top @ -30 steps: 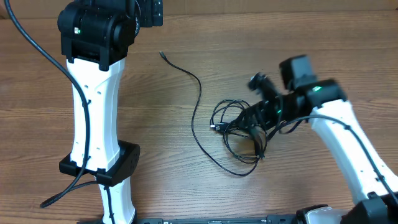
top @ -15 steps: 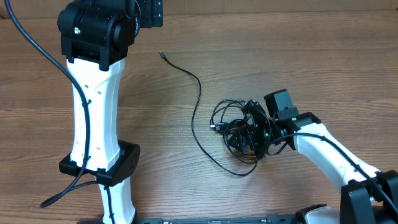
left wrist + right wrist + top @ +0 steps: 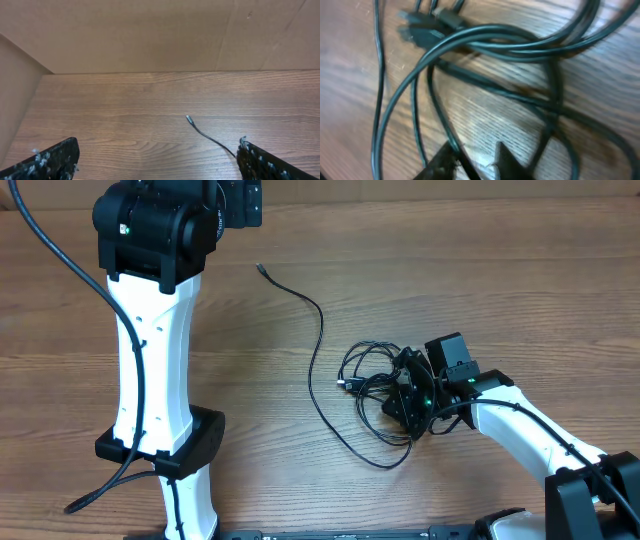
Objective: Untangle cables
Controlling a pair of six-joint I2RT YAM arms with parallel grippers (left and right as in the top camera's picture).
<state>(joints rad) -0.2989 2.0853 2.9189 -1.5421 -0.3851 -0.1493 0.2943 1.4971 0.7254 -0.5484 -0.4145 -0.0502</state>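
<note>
The cables lie as a black tangle of loops at the table's middle right. One long strand runs off up and left to a small plug. My right gripper is down on the tangle's right side. In the right wrist view its jaws have closed in on one thin strand, which lies against the left finger, with a narrow strip of wood still showing between the tips. Plug ends lie at the upper left there. My left gripper is open and empty above bare wood, beside the strand's plug.
The left arm's white column and black base stand at the left, with a thick black robot cable curving past. A brown wall closes the table's far edge. The right arm reaches in from the lower right.
The right arm came down and left onto the tangle, and its jaws closed from wide open to a narrow gap round a strand. The left arm did not move.
</note>
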